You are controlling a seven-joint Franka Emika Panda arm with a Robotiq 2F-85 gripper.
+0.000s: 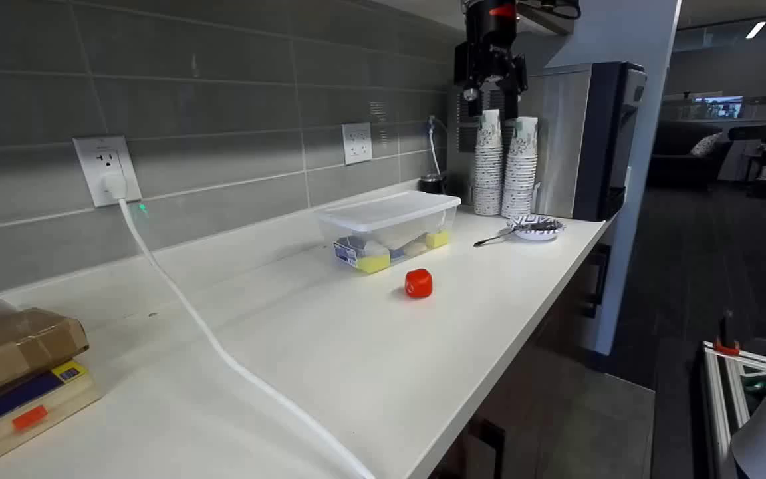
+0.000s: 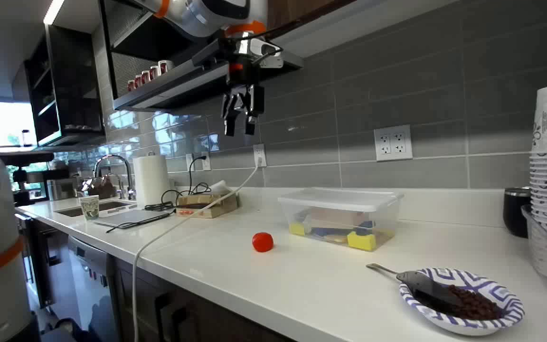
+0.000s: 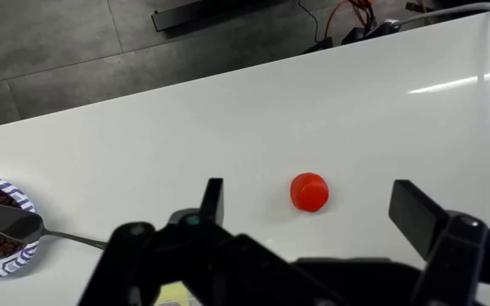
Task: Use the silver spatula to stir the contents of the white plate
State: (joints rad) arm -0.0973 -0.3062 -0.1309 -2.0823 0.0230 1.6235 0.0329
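Observation:
The silver spatula rests in the white plate, its broad blade over dark brown beans and its handle sticking out over the rim. The plate is a small round dish with a blue-purple pattern. In the wrist view the spatula and plate are at the left edge, partly cut off; the handle's end is hidden behind the gripper. In an exterior view the plate is beside the cups. My gripper is open and empty, high above the counter; in the wrist view its fingers are wide apart.
A red cap-like object lies on the counter below the gripper. A clear lidded box stands by the wall. Tall cup stacks stand close to the plate. A white cable crosses the counter. A shelf hangs near the arm.

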